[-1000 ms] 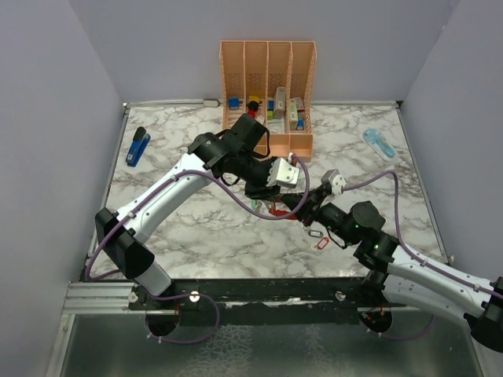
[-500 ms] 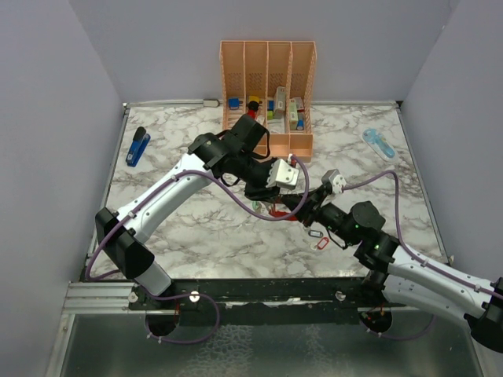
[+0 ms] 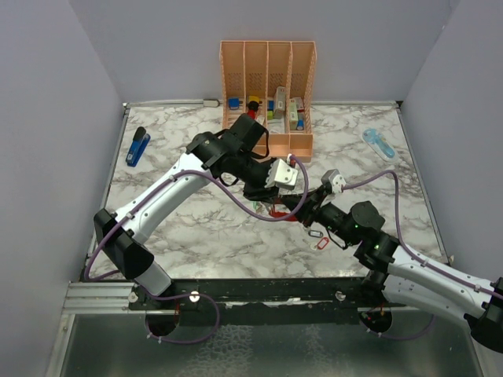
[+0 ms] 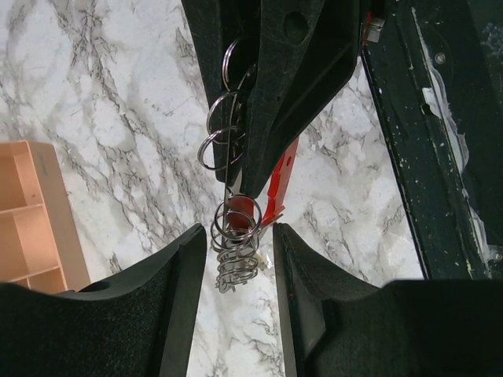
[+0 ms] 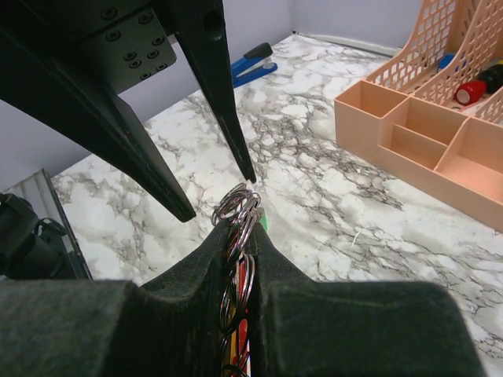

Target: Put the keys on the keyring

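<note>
— How is the right gripper (image 5: 240,206) seen?
— Pressed together on silver rings (image 4: 234,259) and the red keyring (image 4: 280,181), held above the table (image 3: 196,228).
— And the left gripper (image 4: 238,229)?
— Its fingers (image 4: 157,298) are spread, set either side of those rings.

My right pincer (image 5: 238,228) pinches a stack of silver split rings (image 5: 236,206), the keys' own loops. They are bunched one over another and poke out past the fingertips, held clear above the marble surface (image 5: 338,212). The keyring (image 4: 277,184) shows only as a red bar slanting beside that finger, mostly hidden; whether any ring sits on it I cannot tell. A green key head (image 5: 262,223) peeks out just beside the rings.
</note>
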`<move>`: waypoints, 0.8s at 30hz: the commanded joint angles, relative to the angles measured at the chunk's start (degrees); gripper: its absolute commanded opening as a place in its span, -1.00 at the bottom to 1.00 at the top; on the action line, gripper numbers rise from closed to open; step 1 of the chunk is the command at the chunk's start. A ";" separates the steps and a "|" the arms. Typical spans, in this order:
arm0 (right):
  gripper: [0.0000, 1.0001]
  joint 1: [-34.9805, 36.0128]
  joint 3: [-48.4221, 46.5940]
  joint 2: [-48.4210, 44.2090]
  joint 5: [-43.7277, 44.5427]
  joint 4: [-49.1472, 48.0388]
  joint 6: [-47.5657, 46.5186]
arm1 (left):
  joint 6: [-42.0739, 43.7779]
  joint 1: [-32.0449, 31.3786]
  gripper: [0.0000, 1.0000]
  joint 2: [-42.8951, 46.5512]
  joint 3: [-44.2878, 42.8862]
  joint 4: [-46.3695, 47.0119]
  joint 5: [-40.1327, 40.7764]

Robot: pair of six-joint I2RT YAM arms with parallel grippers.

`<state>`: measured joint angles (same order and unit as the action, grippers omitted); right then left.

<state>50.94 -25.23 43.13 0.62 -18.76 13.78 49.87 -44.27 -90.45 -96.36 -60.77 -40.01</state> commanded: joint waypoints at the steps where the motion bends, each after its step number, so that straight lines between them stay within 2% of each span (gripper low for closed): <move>1: -0.89 -0.14 -1.39 -0.17 1.40 -1.14 0.84 | 0.46 -0.01 -0.16 1.38 -3.03 -1.52 0.08; 7: -0.89 -0.11 -1.44 -0.16 1.35 -1.01 1.18 | 0.51 -0.11 -0.15 1.90 -0.77 -1.78 -3.38; 13: -0.90 -0.14 -1.65 -0.20 0.89 -0.84 1.47 | 0.08 -0.27 -0.16 2.20 3.41 0.90 -2.07; 24: -0.90 -0.14 -1.66 0.22 -0.55 -1.09 1.86 | -1.06 -0.37 -0.16 1.17 3.13 3.82 -0.45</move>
<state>50.94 -25.23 43.35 0.58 -17.37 14.92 49.56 -44.27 -89.89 -92.97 -58.33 -40.42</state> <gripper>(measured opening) 0.116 0.422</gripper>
